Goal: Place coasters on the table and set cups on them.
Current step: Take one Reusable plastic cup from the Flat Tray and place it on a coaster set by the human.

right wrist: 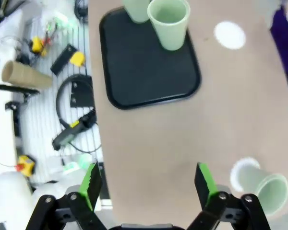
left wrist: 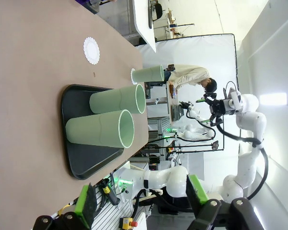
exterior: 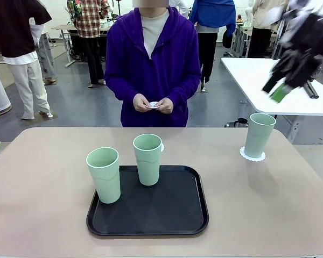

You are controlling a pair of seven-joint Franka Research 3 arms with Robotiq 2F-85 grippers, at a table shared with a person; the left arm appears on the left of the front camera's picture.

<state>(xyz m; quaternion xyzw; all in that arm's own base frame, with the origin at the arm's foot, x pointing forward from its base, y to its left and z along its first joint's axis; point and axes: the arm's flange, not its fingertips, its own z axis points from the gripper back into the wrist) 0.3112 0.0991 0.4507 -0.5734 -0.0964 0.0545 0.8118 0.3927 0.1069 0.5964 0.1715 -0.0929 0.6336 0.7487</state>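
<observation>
Closest, two tall mint-green plastic cups [exterior: 104,174] stand on the black rectangular tray [exterior: 177,215] by the beige table's [exterior: 37,204] near edge. Farther, a third cup [exterior: 259,134] sits on a lacy white paper coaster [exterior: 252,157] near the far right corner. The left gripper [left wrist: 139,196] and right gripper [right wrist: 148,177] hang with fingers spread, and beyond the far edge the person's hands [exterior: 141,102] pinch another coaster [exterior: 154,105].

Mint cup [exterior: 258,134] upright on lacy coaster [exterior: 252,156]; second cup [exterior: 104,174], third cup [exterior: 148,159] upright apart.

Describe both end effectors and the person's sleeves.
Left end effector and right end effector: black, jointed two-finger build, bright green pads. Sleeves: long, purple, part of a hoodie worn over a cream top.
</observation>
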